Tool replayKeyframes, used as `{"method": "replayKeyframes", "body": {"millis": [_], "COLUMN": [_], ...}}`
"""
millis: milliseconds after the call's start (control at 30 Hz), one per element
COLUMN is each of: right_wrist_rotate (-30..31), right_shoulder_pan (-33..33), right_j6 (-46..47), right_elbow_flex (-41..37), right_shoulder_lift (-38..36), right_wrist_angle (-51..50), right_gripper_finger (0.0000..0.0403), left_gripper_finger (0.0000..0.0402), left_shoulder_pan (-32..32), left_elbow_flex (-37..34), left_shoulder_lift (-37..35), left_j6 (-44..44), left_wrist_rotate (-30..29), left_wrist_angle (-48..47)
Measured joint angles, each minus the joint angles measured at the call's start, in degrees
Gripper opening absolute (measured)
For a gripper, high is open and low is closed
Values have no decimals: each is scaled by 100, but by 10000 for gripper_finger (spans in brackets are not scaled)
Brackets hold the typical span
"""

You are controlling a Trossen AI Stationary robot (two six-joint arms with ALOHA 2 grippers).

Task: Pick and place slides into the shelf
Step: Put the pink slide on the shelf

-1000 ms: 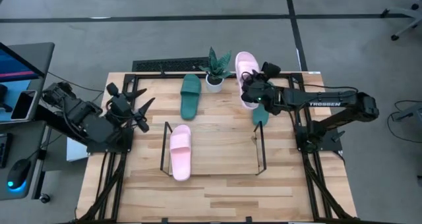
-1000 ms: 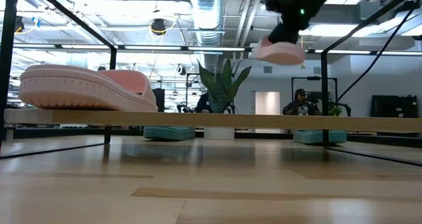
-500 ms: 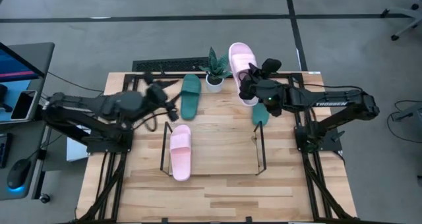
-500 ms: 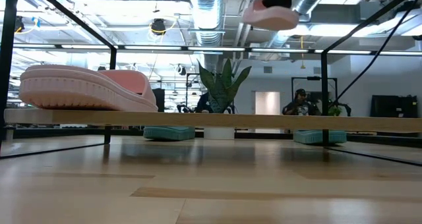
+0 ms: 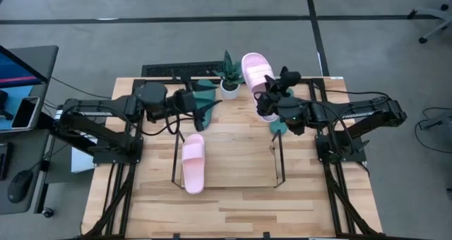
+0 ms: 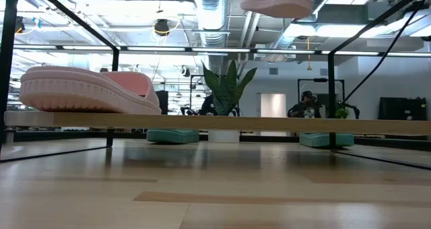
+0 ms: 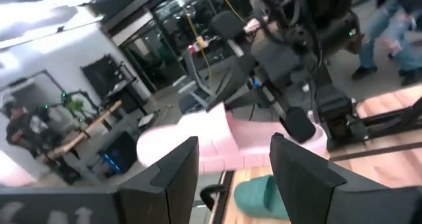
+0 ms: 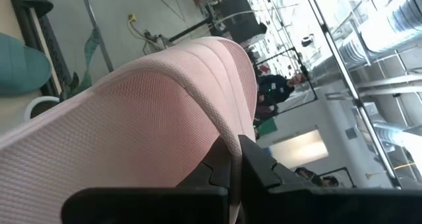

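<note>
My right gripper [image 5: 268, 99] is shut on a pale pink slide [image 5: 254, 67], which hangs high over the table's far side and shows at the top of the low view [image 6: 276, 0]. A second pink slide [image 5: 192, 162] lies sole down on the left part of the black wire shelf [image 5: 176, 155]. One dark green slide [image 5: 205, 90] lies flat on the table at the far middle, partly hidden under my left gripper [image 5: 201, 106]. That gripper hovers above it, open and empty. The other green slide [image 5: 277, 125] lies under the right arm. My right gripper pinches a thin curved edge of the pink slide [image 8: 221, 141] between its two shut fingers. The gripper's body hides which part of the slide that edge belongs to. The fingers reach in roughly level from the table's right. The slide is lifted clear, sole down.
A small potted plant [image 5: 229, 74] stands at the far edge between the green slide and the lifted pink one. Black frame rails [image 5: 116, 190] run along the table's sides. The right part of the shelf [image 5: 240, 162] is bare. A person [image 6: 306, 104] sits in the room behind.
My left gripper has swung from the table's left edge toward the middle and now hovers over the far green slide, still open. My right gripper has risen with the pink slide and carried it a little toward the far left; in the low view it climbs to the top edge.
</note>
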Motion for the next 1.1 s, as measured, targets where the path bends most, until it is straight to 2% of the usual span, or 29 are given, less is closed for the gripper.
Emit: {"method": "replayKeyframes", "body": {"millis": [267,467,633,933,1033,1100], "right_wrist_rotate": [22,58,160,302,302,301], "right_shoulder_pan": [57,240,431,500,500,500], "right_j6": [-243,-384,-605,-1016,-1028,-1038], "right_elbow_flex": [0,0,0,0,0,0], "right_shoulder_lift": [0,0,1,2,2,2], "right_wrist_angle": [-7,1,5,11,9,9], "right_gripper_finger": [0,0,0,0,0,0], "left_gripper_finger": [176,176,176,176,176,176], "left_shoulder_pan": [398,1121,1791,2653,2810,2920], "left_elbow_flex": [1997,3237,4039,5799,5764,5747], "left_shoulder_lift": [1135,1654,1962,2909,3062,3174], "left_j6": [166,-672,-1524,-2746,-3210,-3401], "left_wrist_rotate": [72,720,1825,4242,5058,5331], "left_wrist_angle": [-2082,-2722,-3139,-4553,-4507,-4632]}}
